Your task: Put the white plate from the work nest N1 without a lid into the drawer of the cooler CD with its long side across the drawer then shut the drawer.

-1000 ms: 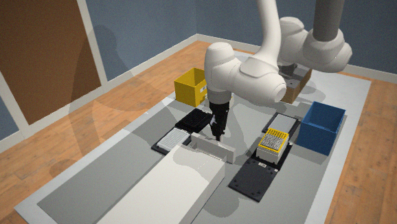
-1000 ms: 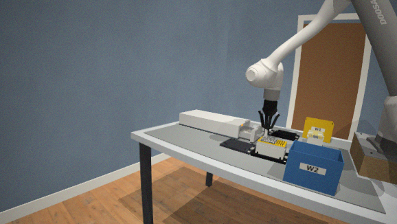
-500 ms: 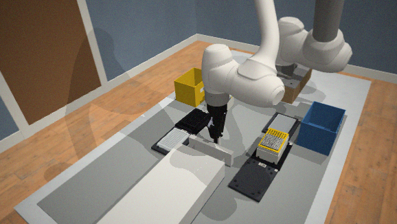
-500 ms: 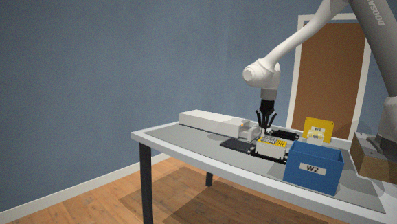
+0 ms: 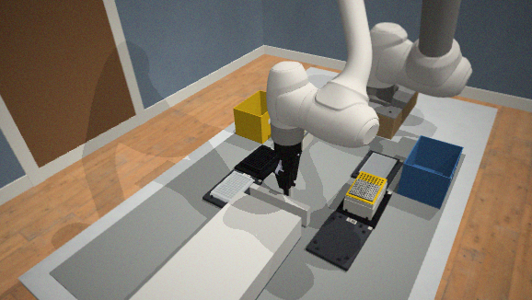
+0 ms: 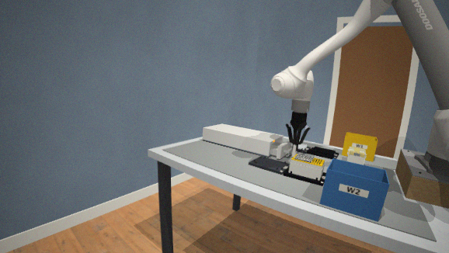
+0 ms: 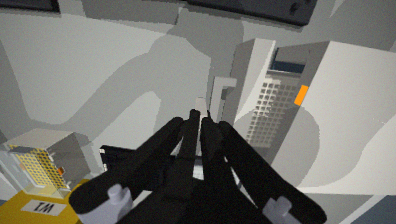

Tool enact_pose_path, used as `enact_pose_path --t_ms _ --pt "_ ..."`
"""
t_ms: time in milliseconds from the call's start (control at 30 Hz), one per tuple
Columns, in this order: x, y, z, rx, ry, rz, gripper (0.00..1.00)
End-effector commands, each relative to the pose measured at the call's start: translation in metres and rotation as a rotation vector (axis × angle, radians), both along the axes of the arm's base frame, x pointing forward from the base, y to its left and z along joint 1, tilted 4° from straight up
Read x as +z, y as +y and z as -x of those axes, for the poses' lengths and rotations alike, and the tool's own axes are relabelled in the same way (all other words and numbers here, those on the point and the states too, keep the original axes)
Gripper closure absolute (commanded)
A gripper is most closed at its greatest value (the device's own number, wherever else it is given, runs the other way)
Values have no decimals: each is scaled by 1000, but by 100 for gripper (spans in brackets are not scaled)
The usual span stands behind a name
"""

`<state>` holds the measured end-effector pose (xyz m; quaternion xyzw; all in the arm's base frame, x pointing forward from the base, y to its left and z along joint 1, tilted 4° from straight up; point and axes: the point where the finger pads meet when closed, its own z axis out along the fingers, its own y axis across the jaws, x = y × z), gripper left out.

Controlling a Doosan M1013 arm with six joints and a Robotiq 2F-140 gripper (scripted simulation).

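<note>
A yellow bin (image 5: 252, 121) sits at about 11 o'clock on the gray table (image 5: 115, 239). A blue bin (image 5: 430, 171) marked W2 sits at about 3 o'clock. Just beside the blue bin stands a white box with a yellow top full of little holes (image 5: 365, 190). A flat black plate (image 5: 340, 241) lies on the table at about 5 o'clock. A brown box (image 5: 395, 121) is at 1 o'clock. The floor (image 5: 92, 184) is brown wood, and the walls (image 6: 116, 77) are blue.
</note>
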<state>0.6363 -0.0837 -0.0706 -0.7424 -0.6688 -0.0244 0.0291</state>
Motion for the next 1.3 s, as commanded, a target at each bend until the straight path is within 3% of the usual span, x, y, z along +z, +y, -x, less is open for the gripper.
enact_pose_path --t_ms 0,1267 --pt "0 0 -4 0 0 0 100" --pt "0 -4 -43 0 0 0 100"
